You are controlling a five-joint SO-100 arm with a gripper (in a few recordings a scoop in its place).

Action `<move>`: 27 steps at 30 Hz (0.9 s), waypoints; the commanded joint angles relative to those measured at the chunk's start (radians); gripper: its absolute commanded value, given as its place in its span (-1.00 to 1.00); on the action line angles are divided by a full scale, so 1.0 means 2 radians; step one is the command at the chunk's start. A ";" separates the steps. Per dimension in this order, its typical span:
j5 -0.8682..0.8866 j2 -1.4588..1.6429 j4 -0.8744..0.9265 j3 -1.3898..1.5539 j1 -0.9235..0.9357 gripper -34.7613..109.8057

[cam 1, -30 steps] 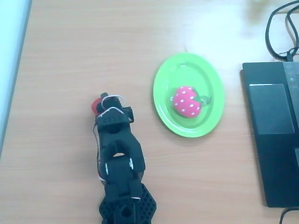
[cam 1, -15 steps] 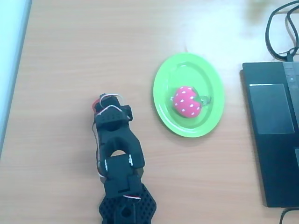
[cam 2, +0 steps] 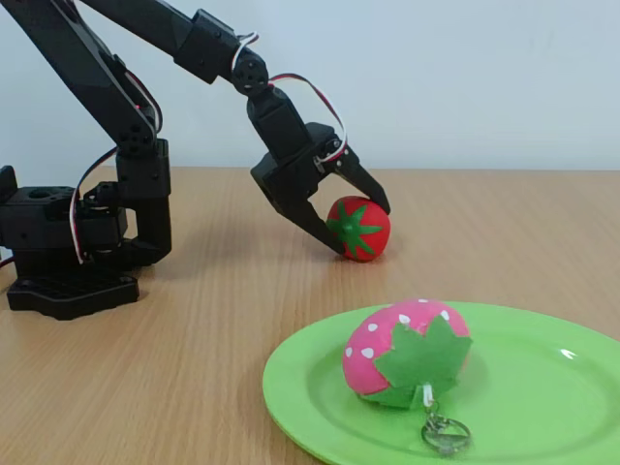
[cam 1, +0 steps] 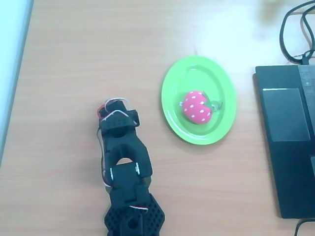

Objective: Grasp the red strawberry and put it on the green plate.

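On the worktop (cam 2: 194, 368), the end effector (cam 2: 360, 225) seems to pinch the red strawberry (cam 2: 360, 229), well apart from the green plate (cam 2: 542, 387) holding a pink strawberry (cam 2: 402, 351)

in the fixed view, the arm's base (cam 2: 73, 242) stands on the table (cam 2: 194, 368) at the left, and the gripper (cam 2: 358, 228) reaches right, one finger on each side of the red strawberry (cam 2: 360, 229), which rests on the table. the green plate (cam 2: 542, 407) lies nearer the camera, to the right, carrying the dotted strawberry (cam 2: 405, 351). in the overhead view, a laptop (cam 1: 290, 142) sits right of the plate, well apart.
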 commanded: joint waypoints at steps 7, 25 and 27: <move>-0.005 0.084 -0.001 0.010 0.008 -0.20; 0.073 0.166 -0.006 -0.035 0.143 -0.22; 0.099 0.159 -0.013 -0.044 0.160 -0.22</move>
